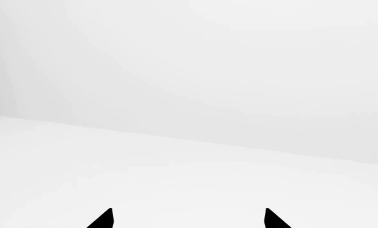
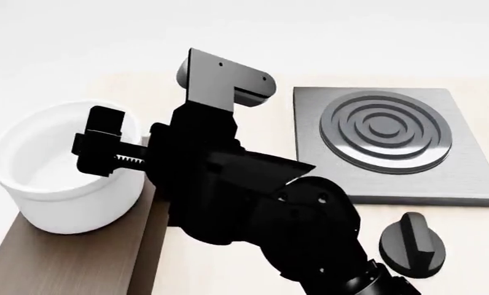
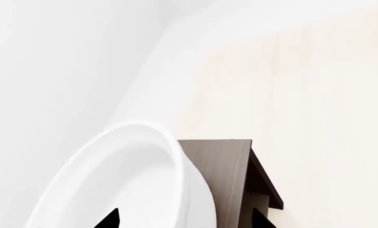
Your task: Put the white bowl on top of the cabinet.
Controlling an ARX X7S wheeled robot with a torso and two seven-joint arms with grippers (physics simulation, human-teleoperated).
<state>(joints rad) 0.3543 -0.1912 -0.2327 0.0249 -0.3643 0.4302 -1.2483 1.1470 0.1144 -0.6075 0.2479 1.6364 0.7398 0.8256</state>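
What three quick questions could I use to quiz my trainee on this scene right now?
1. True or false: the white bowl sits on the stove plate.
2. What is beneath the white bowl? A) the cabinet B) the black knob C) bare floor.
3. Short answer: what is between the left tool's fingertips?

Key: 1 false; 2 A; 3 nothing.

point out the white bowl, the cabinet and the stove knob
white bowl (image 2: 60, 203), head view, outer front wall
cabinet (image 2: 72, 264), head view, bare wood top
stove knob (image 2: 413, 244), head view, raised black grip
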